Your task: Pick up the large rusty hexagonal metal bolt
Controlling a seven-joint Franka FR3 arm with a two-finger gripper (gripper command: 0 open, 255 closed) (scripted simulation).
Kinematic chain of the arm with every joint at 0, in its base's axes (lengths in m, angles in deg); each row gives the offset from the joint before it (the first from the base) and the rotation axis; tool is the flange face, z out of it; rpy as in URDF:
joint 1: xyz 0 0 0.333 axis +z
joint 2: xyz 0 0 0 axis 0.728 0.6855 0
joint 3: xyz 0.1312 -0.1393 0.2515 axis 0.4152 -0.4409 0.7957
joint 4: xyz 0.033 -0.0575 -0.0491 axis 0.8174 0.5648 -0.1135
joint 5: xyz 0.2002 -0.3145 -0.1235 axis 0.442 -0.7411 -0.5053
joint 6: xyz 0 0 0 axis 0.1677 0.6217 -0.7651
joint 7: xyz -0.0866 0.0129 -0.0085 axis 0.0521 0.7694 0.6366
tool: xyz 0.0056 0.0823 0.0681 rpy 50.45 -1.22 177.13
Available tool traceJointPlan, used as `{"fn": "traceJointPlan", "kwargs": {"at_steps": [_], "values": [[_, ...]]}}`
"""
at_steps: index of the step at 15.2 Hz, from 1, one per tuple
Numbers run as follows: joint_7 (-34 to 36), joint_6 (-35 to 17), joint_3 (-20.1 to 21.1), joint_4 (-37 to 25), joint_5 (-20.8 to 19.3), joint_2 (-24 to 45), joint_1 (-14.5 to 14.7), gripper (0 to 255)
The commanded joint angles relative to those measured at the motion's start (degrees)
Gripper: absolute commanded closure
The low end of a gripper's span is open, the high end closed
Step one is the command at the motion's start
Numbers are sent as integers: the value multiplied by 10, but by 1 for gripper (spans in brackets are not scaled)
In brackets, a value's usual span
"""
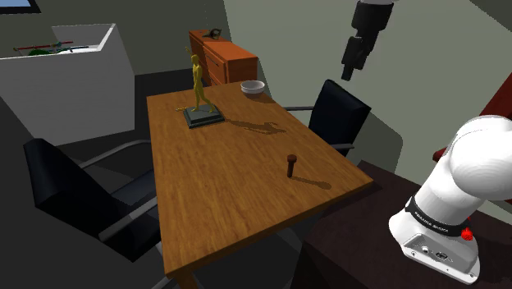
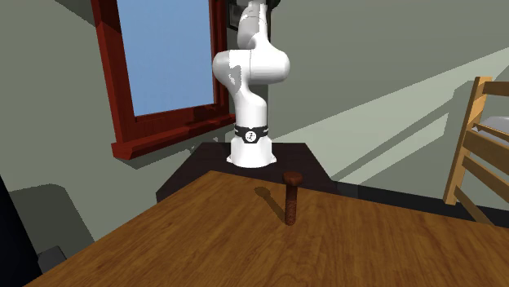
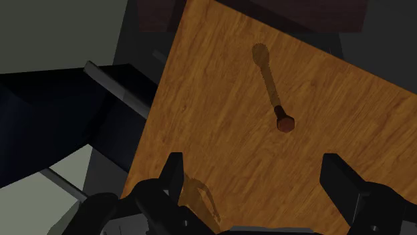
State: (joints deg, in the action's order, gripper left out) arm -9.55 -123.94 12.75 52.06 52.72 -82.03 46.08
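Black fingers (image 3: pixel 172 175) of the gripper (image 3: pixel 252 165) stand wide apart with nothing between them, so it is open and empty, looking down on the wooden table (image 3: pixel 220 100). Seen from the shoulder view, the gripper (image 1: pixel 348 72) hangs high above the table (image 1: pixel 221 205), well apart from the bolt (image 1: pixel 290 166). That rusty brown bolt (image 2: pixel 290 198) stands upright, head on top, on bare wood near the table edge closest to the robot's stand (image 2: pixel 245 175); from the wrist it shows as a small hexagonal head (image 3: pixel 285 122) ahead of the fingertips and not quite centred between them. I judge this to be the approach, with the descent not yet made. The next move calls for centring over the head, lowering until the fingers flank the shaft, then closing squarely, since a glancing touch could topple so slim a thing. Nothing crowds it: a golden statue (image 1: pixel 199 94) and a white bowl (image 1: pixel 253 87) sit at the far end, and dark chairs (image 1: pixel 82 189) flank the table, all clear of a straight drop.
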Motion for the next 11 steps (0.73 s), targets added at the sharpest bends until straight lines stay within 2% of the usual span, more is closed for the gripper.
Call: {"fn": "traceJointPlan", "kwargs": {"at_steps": [1,11], "values": [[0,0,0,0,0,0,0,0],[29,-178,34,90,18,113,19,0]]}}
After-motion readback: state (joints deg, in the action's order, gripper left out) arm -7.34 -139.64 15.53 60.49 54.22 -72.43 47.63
